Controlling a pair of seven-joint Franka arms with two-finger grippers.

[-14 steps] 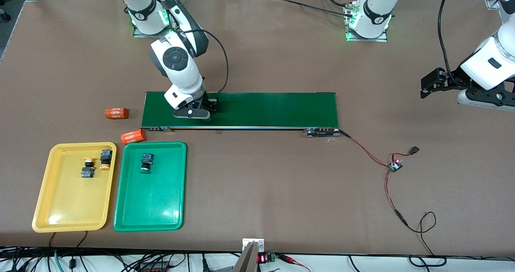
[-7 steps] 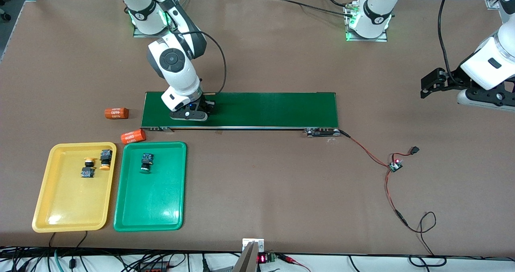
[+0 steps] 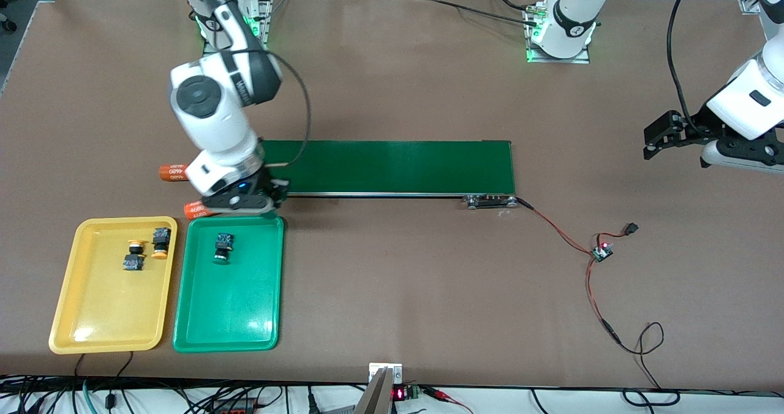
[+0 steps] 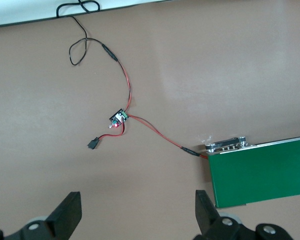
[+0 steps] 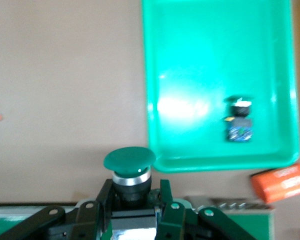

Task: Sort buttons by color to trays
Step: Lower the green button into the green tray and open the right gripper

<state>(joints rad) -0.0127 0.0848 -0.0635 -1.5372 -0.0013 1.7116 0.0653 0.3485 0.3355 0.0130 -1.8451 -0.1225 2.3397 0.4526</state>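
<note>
right hand (image 5: 132, 200) holds green button (image 5: 129, 167) over conveyor's end; left hand (image 4: 135, 210) waits, wide

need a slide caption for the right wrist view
Right hand shut on a green-capped button, beside the green tray holding one green button.

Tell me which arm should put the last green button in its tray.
Right. The right gripper is shut on the green button beside the green tray; the left gripper waits open, off the belt's other end.
</note>
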